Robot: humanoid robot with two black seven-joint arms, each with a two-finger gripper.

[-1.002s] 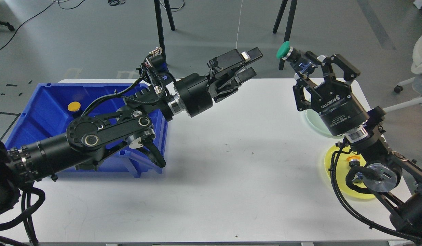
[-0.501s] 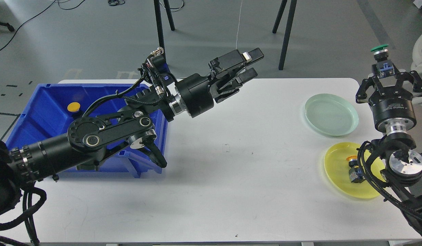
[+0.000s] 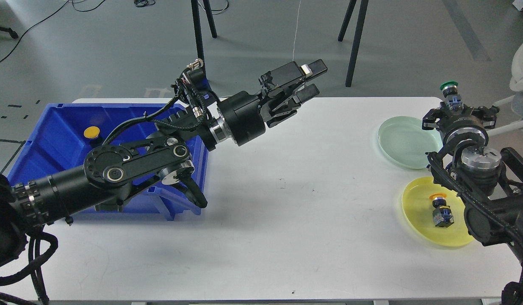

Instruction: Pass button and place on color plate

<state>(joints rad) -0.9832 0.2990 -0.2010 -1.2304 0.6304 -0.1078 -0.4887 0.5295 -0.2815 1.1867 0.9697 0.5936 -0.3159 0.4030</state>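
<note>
Grey floor, tripod legs and cables behind; white table (image 3: pixel 286 220) in front; blue bin (image 3: pixel 49 135) at its left end with a yellow-capped button (image 3: pixel 92 132) lying inside.

Left gripper (image 3: pixel 308 78) hangs over the table's far middle, fingers spread, nothing between them.

Right gripper (image 3: pixel 456 112) points away and slightly down at the table's right end, just beside the pale green plate (image 3: pixel 397 142); green button (image 3: pixel 450 91) sticks out nearly level ahead of its fingertips, cap pointing away, blue block seated between the fingers; jaws look closed on that block, though the view is nearly end-on.

Yellow plate (image 3: pixel 413 212) sits near the right front, partly behind the right arm; one orange-capped button (image 3: pixel 440 209) lies on its side in it.

Handling, as judged: button is a small rigid plastic-and-metal switch; light; not fragile; will not deform under grip. Cap is domed and smooth, likely slippery; collar is round and would roll between flat pads. Square blue block at the base gives flat parallel faces, the best hold, and the present grip appears to use it. Top-heavy shape; probably tips over on release, as the orange one lies tipped; shallow rim should keep it from rolling off. Plate is light plastic and may slide if nudged.
</note>
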